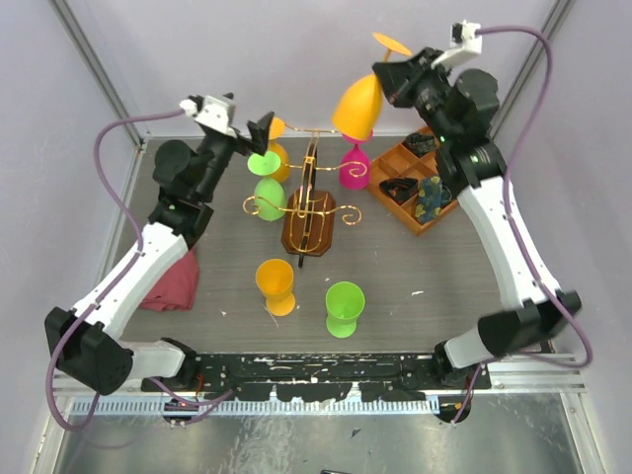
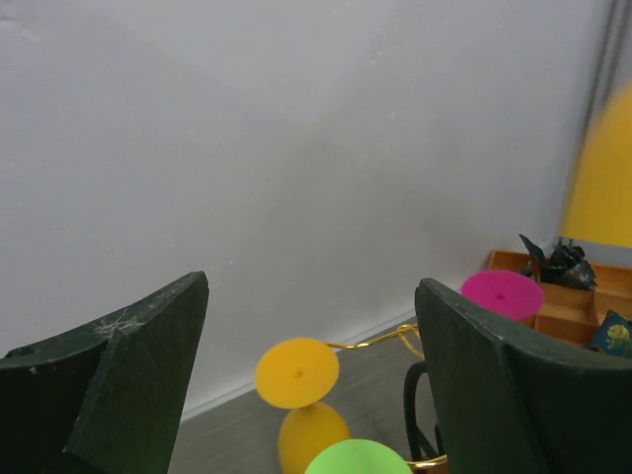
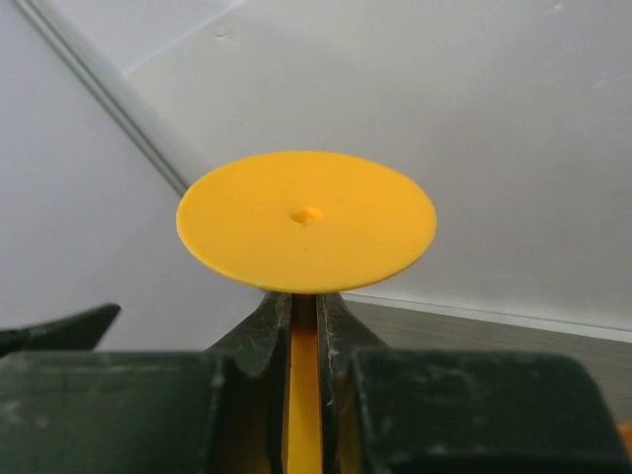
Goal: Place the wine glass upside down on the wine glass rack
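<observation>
The wine glass rack [image 1: 308, 229] has a dark brown wooden base and gold wire arms and stands mid-table. An orange [image 1: 279, 158], a green [image 1: 267, 180] and a pink glass [image 1: 355, 164] hang on it upside down. My right gripper [image 1: 386, 75] is shut on the stem of an orange wine glass [image 1: 357, 104], held bowl-down above the rack's right side. Its round foot [image 3: 306, 219] sits above my shut fingers [image 3: 272, 331]. My left gripper [image 1: 257, 128] is open and empty above the rack's left arms, over the hanging orange [image 2: 296, 372] and green feet [image 2: 360, 459].
An orange glass [image 1: 276, 284] and a green glass [image 1: 345, 308] stand on the table in front of the rack. An orange compartment tray [image 1: 391, 160] with dark items sits at the back right. A red cloth [image 1: 170, 284] lies at the left. Walls close the back.
</observation>
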